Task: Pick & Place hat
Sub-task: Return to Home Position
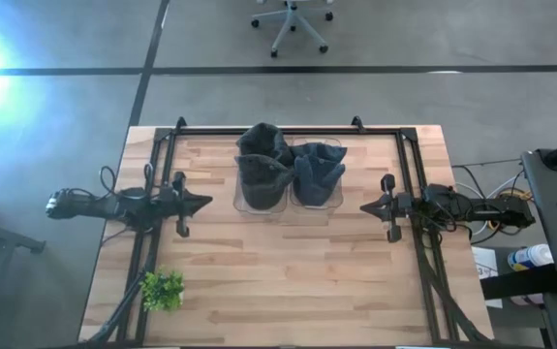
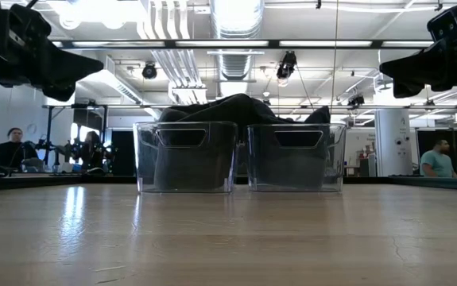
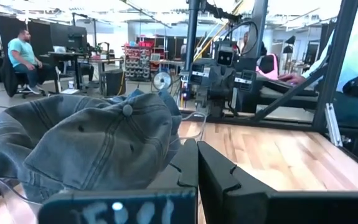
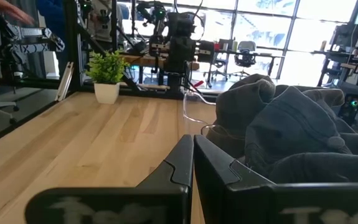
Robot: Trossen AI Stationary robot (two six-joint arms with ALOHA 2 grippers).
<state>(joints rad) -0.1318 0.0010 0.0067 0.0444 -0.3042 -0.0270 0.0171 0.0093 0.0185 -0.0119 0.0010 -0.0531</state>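
Two clear plastic bins stand side by side at the table's far middle, the left bin and the right bin, each with dark grey caps piled in it; the caps rise above the rims. In the left wrist view a grey cap with a top button sits in the near bin. My left gripper hovers shut, left of the bins. My right gripper hovers shut, right of the bins. Both point at the bins and touch nothing.
A small green potted plant stands at the table's near left corner and shows in the right wrist view. Bare wooden tabletop lies between the bins and the near edge. People sit in the room beyond the table.
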